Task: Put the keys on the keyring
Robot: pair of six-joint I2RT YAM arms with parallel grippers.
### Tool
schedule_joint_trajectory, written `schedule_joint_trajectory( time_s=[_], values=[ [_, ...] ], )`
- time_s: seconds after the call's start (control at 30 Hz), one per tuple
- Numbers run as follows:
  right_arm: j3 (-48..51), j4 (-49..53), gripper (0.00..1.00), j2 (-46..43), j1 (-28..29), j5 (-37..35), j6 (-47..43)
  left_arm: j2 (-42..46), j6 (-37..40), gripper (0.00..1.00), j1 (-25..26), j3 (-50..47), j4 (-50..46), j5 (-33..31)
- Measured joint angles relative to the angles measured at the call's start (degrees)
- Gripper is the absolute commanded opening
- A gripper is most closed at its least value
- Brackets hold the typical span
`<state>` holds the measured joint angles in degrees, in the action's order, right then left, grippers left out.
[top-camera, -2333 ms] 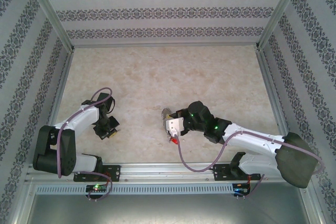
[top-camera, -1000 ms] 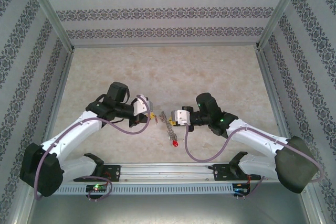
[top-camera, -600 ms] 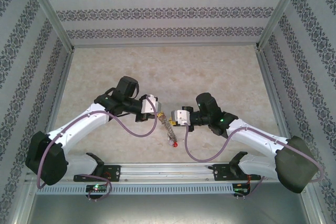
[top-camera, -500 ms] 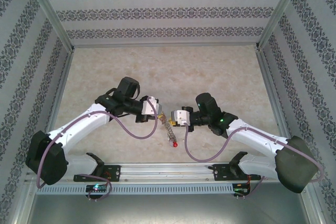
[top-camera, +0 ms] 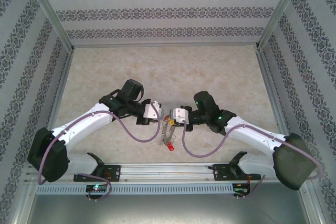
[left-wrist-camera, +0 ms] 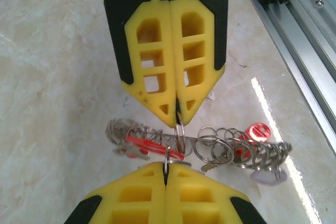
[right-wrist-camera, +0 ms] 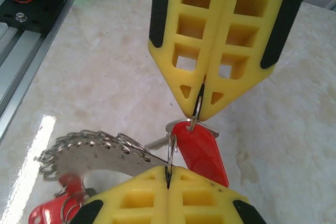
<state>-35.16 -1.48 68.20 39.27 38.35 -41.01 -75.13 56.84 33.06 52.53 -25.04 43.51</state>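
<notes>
Red keys (top-camera: 169, 147) sit nearest the bases, at the low end of the keyring (left-wrist-camera: 210, 148), mid-table (top-camera: 210, 72). Above them, left gripper (left-wrist-camera: 166, 167) and right gripper (right-wrist-camera: 168, 171) meet tip to tip, the left jaw clamped tight on a red key's small ring, the right on one of the keyring's small loops.

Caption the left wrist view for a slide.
Left gripper and right gripper, shut tip to tip, each pinch a ring: the left a red key's, the right one on the keyring with red keys.
</notes>
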Motion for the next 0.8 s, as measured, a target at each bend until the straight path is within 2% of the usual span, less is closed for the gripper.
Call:
schedule_joint_trajectory(
  time_s=[0.53, 0.8],
  values=[
    [-1.1, 0.3, 0.0, 1.7, 0.0, 3.3, 0.0, -0.4, 1.1, 0.0, 1.1, 0.4, 0.1, -4.6],
    [-1.4, 0.4, 0.0, 1.9, 0.0, 3.4, 0.2, 0.8, 4.5, 0.0, 2.3, 0.4, 0.2, -4.1]
  ],
)
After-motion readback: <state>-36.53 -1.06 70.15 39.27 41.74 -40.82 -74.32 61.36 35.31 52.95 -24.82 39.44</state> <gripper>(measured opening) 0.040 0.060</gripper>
